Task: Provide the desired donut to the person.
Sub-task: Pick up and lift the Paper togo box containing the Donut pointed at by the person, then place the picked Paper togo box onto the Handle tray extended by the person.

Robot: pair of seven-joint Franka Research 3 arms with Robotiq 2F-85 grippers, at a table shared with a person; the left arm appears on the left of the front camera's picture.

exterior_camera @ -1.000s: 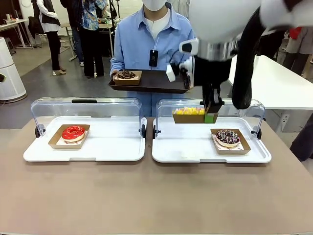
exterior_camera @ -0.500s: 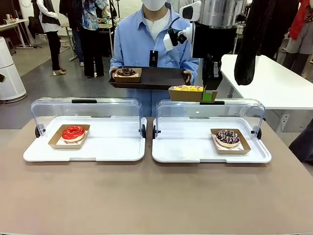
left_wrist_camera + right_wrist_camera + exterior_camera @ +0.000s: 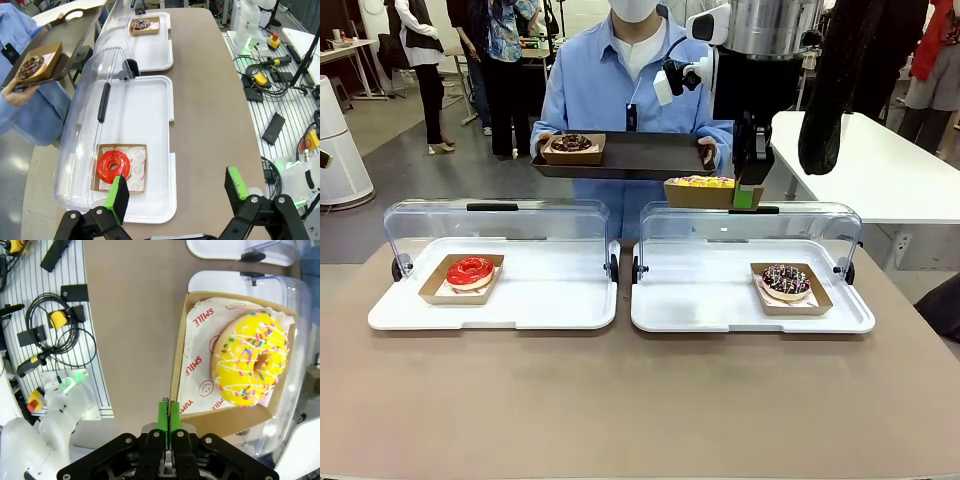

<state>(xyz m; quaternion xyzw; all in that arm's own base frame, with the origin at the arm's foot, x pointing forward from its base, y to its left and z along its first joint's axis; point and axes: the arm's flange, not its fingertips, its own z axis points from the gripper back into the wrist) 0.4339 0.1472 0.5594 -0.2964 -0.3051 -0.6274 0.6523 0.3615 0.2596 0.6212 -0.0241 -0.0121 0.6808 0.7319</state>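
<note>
Right pincer [image 3: 748,196] is clamping shut on the rim of the cardboard box [image 3: 692,195] carrying the yellow donut [image 3: 700,182], holding it in the air over the right case [image 3: 820,222], just below the dark tray [image 3: 645,157] the person [image 3: 610,85] is holding. Left pincer [image 3: 177,176] is hanging with its fingers apart, gripping nothing, off to the side of the red donut [image 3: 113,166].

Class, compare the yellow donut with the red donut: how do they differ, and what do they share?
The yellow donut has white drizzle and coloured sprinkles; the red donut is plain glazed. The yellow donut's box hangs in the air, pinched by the right gripper; the red donut's box rests in the left white tray. Both are rings in brown card boxes.
</note>
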